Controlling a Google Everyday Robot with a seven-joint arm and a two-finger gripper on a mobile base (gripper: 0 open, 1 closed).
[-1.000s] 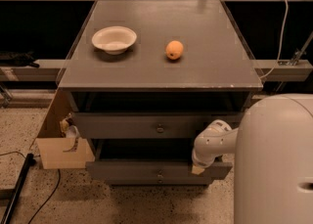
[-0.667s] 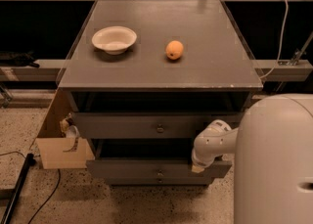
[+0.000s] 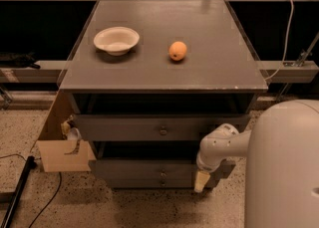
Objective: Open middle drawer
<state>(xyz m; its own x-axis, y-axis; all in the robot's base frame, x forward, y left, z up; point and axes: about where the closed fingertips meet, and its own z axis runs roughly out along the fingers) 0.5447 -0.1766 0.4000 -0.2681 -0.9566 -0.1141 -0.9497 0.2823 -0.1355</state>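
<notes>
The robot's white body (image 3: 286,167) fills the near right corner. Its arm (image 3: 222,145) reaches left, and the gripper (image 3: 201,180) hangs pointing down in front of the right end of the middle drawer (image 3: 139,168). Whether the gripper is open or closed cannot be told, but it grips nothing. The middle drawer sits low in the cabinet, its small knob (image 3: 163,174) left of the gripper. A cardboard box (image 3: 59,155) stands at the cabinet's left side. Above is the top drawer (image 3: 124,128). On the cabinet top (image 3: 219,67) lie an orange fruit (image 3: 177,51) and, farther left, a white bowl (image 3: 116,40).
</notes>
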